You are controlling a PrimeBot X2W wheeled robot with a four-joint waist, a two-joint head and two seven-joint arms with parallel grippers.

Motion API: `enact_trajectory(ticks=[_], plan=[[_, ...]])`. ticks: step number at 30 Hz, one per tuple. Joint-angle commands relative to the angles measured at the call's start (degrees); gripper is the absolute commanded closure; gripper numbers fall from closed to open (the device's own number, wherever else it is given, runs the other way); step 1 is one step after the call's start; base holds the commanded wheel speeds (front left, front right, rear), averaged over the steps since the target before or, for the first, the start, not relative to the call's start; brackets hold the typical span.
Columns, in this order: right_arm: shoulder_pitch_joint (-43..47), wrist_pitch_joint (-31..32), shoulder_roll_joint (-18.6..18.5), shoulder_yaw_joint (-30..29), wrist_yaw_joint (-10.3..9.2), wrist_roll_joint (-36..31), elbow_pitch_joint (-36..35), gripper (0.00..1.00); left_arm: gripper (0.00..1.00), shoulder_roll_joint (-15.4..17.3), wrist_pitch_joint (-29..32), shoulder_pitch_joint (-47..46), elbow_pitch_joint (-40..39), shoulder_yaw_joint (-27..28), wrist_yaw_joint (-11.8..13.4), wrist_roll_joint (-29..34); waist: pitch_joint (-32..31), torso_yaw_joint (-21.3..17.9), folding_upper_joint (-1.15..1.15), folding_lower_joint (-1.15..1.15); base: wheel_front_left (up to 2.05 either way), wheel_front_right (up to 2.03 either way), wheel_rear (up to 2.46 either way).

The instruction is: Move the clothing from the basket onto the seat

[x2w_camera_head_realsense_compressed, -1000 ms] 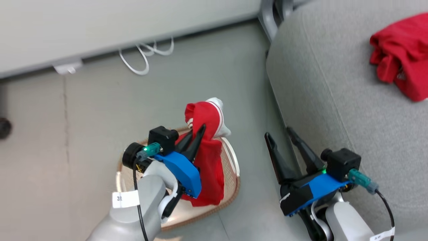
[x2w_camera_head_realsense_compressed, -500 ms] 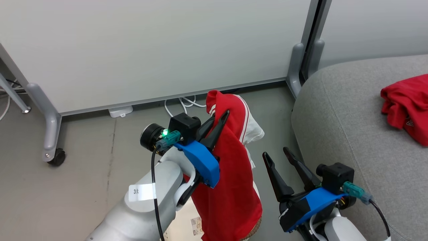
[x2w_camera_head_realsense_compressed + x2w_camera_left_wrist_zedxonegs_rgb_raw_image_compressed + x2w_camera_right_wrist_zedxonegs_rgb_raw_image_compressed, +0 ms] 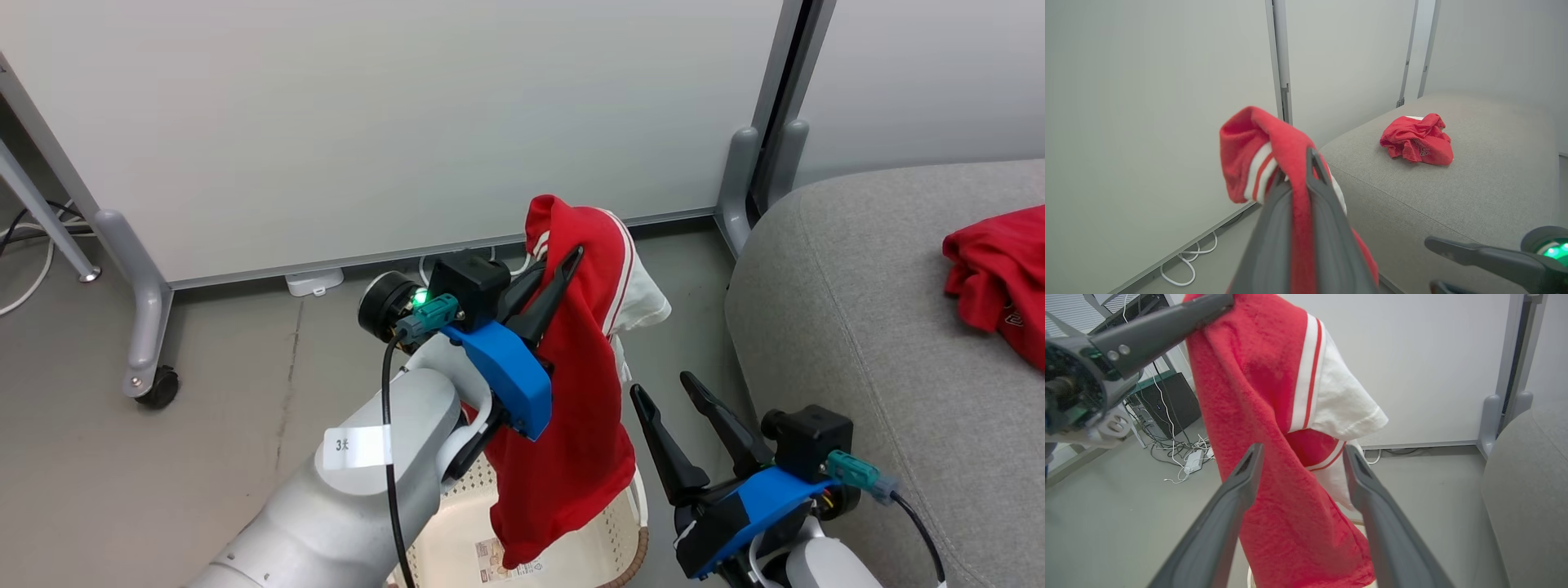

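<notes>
Right, we see the left gripper [image 3: 559, 260] raised in front of the white panel [image 3: 408, 122], its two dark fingers pressed together on the striped garment [image 3: 571, 408]. A fold of red cloth is pinched between them near the top, and the white-striped end flops over the fingertips. From that grip the garment hangs straight down, its lower edge dangling over the open basket [image 3: 449, 531], where we can make out the barcode sticker [image 3: 492, 559] inside. Whether the hem touches the basket we cannot tell. Over on the other side, the right gripper [image 3: 663, 385] sits low beside the seat [image 3: 857, 327], fingers spread wide and holding nothing — near the hanging cloth, not touching it. The other red garment [image 3: 1000, 278] lies crumpled on the seat.
</notes>
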Motion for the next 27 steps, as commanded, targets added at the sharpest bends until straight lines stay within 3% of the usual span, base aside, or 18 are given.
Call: enact_trajectory(ticks=[1,14,27], plan=[[0.7,-0.1,0.0,0.3,0.02,0.5,-0.1,0.00,1.00,0.2,-0.3,-0.2,0.0,0.0,-0.1,-0.2,0.1,0.0,0.00,0.00,0.00,0.00,0.00],[-7.2,2.9,-0.1,5.5,0.01,-0.2,4.6,0.00,1.00,0.1,-0.3,-1.6,-0.3,-0.6,-0.1,-0.3,2.6,0.5,0.00,0.00,0.00,0.00,0.00],[-21.3,1.6,-0.1,14.6,0.01,5.6,20.0,0.00,1.00,-0.3,-0.3,-2.8,-0.7,-1.9,-0.1,-0.9,4.6,0.9,0.00,0.00,0.00,0.00,0.00]])
